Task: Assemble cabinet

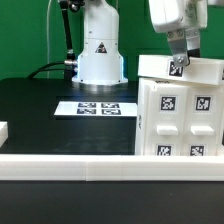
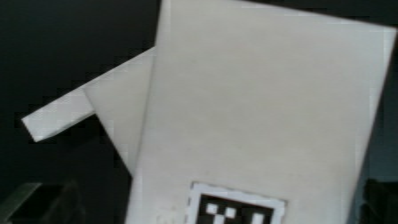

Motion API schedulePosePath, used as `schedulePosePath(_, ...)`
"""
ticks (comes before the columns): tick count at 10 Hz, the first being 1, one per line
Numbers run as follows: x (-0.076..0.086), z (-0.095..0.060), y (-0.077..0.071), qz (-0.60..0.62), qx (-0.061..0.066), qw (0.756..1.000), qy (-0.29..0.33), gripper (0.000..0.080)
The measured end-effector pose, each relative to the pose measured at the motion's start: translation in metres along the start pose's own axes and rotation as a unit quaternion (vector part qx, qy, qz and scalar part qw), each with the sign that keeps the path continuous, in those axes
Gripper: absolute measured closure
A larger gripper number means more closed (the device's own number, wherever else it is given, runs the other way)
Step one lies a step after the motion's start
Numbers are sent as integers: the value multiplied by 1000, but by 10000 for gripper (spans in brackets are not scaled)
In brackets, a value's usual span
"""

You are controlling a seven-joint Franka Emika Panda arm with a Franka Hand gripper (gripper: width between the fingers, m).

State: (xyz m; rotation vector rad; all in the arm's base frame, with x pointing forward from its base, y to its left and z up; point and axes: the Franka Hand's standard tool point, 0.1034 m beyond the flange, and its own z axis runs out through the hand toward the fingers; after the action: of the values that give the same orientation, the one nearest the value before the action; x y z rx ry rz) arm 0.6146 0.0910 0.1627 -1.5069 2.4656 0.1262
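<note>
The cabinet [image 1: 180, 110], a large white box with square black-and-white tags on its front, stands at the exterior view's right, by the table's front rail. My gripper [image 1: 178, 62] is right at its top edge, over a small tag there. In the wrist view a white panel of the cabinet [image 2: 249, 110] fills most of the picture, and one tag [image 2: 235, 210] lies between my fingers. The dark fingertips [image 2: 25, 204] sit far apart at the picture's edges, with a gap beside the panel. The jaws stand open around the panel's top.
The marker board [image 1: 95, 107] lies flat on the black table in front of the arm's white base [image 1: 98, 55]. A white rail [image 1: 70, 163] runs along the table's front edge. A small white block [image 1: 3, 130] shows at the exterior view's left edge.
</note>
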Motion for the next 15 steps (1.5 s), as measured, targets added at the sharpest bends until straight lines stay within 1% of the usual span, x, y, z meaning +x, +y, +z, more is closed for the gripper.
schedulePosePath(3,-8,-16,-4,-14,9,1000,-12,2)
schedulePosePath(4,-9,-17,-5,-25,11,1000,-16,2)
schedulePosePath(7,-8,-15,-4,-44,9,999,-14,2)
schedulePosePath(8,-7,-14,-1,-133,-9,991,-4,2)
schedulePosePath(9,-10,-15,-3,-217,-17,976,-1,2)
schedulePosePath(10,-13,-16,-4,-284,-21,959,0,2)
schedulePosePath(11,-15,-16,-5,-350,-26,936,-2,2)
schedulePosePath(12,-16,-16,-5,-408,-29,912,-3,2)
schedulePosePath(13,-15,-16,-6,-449,-28,893,-4,2)
schedulePosePath(15,-15,-16,-6,-538,-28,843,-5,2)
